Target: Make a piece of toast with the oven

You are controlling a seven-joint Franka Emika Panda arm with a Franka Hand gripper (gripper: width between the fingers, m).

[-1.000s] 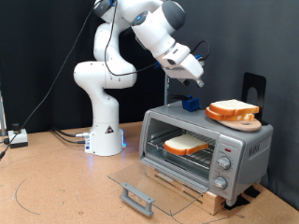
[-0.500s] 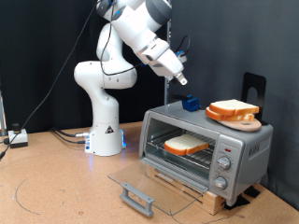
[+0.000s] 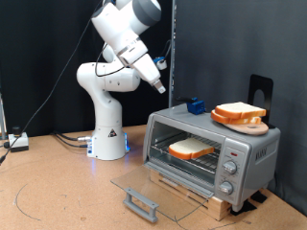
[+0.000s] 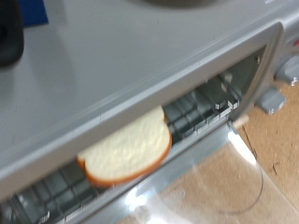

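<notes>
The silver oven (image 3: pixel 213 144) stands at the exterior view's right with its glass door (image 3: pixel 144 185) dropped flat open. A piece of toast (image 3: pixel 192 149) lies on the wire rack inside, pale with a tan crust. The wrist view looks down on the same toast (image 4: pixel 126 149) through the oven's opening, below the grey oven top (image 4: pixel 140 56). My gripper (image 3: pixel 158 84) hangs in the air up and to the exterior view's left of the oven, well clear of it, with nothing between its fingers. The fingers do not show in the wrist view.
A round wooden plate (image 3: pixel 246 125) with two more slices of bread (image 3: pixel 237 111) sits on the oven's roof, beside a small blue object (image 3: pixel 197 106). The door's grey handle (image 3: pixel 141 203) juts out low in front. Knobs (image 3: pixel 229 168) are on the oven's right panel. The white arm base (image 3: pixel 108 134) stands behind.
The arm has swung towards the exterior view's left, away from the oven's roof. Toast, plate and open door have stayed put.
</notes>
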